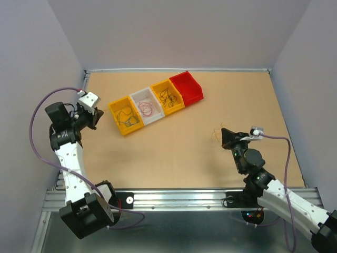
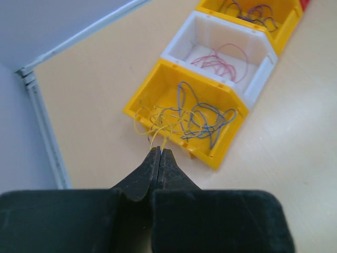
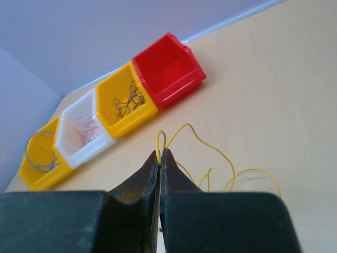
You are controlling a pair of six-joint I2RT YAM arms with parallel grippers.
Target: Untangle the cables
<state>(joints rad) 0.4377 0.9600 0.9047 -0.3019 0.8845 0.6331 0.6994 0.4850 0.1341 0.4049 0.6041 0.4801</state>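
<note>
My right gripper is clenched on a small loop of the yellow strands, lifted clear of the table and well apart from the row of bins. The rest of that wire runs off to the right in loose arcs hanging in the air. I judge this to be one of the last two loose parts of the cables, since the others sit sorted in the bins: blue in the near yellow bin, pink in the white bin, dark ones in the second yellow bin, and nothing in the red bin. To do this step well I should lift slowly and straight up, so the trailing arcs slide out one after another instead of snagging into a knot. I should also watch whether a second strand rises with the first. If one does, I should stop and shake gently or set it down again, not tug. The wire is hair-thin and springy, so the pinch must hold firm at the very tips. My left gripper is closed tip to tip just before the near yellow bin, with yellow strands sticking out from its tips. It holds them.
</note>
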